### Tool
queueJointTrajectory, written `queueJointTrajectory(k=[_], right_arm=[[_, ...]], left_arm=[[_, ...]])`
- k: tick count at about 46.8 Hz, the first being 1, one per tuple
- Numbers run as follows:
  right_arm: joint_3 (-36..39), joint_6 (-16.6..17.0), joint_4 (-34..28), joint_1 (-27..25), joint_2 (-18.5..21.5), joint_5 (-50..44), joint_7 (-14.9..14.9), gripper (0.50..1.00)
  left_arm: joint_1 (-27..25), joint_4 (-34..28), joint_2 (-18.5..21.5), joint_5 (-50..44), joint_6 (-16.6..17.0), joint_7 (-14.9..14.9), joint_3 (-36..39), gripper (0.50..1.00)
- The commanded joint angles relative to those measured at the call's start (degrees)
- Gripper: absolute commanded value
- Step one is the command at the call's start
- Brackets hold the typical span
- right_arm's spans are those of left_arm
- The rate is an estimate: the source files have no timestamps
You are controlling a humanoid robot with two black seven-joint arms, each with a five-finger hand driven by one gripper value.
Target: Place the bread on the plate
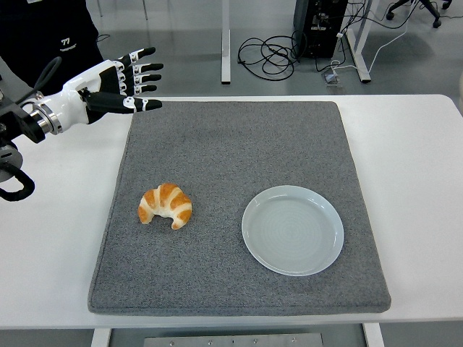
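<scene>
A golden croissant lies on the left part of the grey mat. The round pale blue plate sits on the mat to its right, with nothing on it. My left hand is raised over the mat's far left corner, well behind the croissant, with its fingers spread and pointing right, holding nothing. The right arm does not show.
The mat covers most of the white table. A person in dark clothing stands beyond the table's far left. Cables and desk legs lie on the floor behind.
</scene>
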Motion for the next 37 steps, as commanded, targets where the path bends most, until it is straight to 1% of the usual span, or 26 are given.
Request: queueJointTrajectory(k=[1,6,14,25,31,37], right_arm=[[0.0,0.0,0.0,0.0,0.0,0.0,0.0,1.0],[0.0,0.0,0.0,0.0,0.0,0.0,0.0,1.0],[0.0,0.0,0.0,0.0,0.0,0.0,0.0,1.0],[-0.1,0.0,0.1,0.0,0.0,0.0,0.0,1.0],[-0.1,0.0,0.1,0.0,0.0,0.0,0.0,1.0],[-0.1,0.0,0.1,0.1,0.0,0.0,0.0,1.0]], left_arm=[[-2.0,-3.3,1.8,3.3,0.0,0.2,1.6,0.925],[-2.9,-7.1,3.9,8.9,0.1,0.8,1.9,0.925],[-4.8,-10.6,6.5,14.8,0.2,2.4,1.9,0.925],[-8.0,-12.2,9.6,23.5,-0.1,2.7,1.9,0.925],[-8.4,-12.3,10.0,29.2,-0.1,2.7,1.8,0.925],[-8.0,-14.2,10.6,34.3,0.0,2.6,1.8,0.925]])
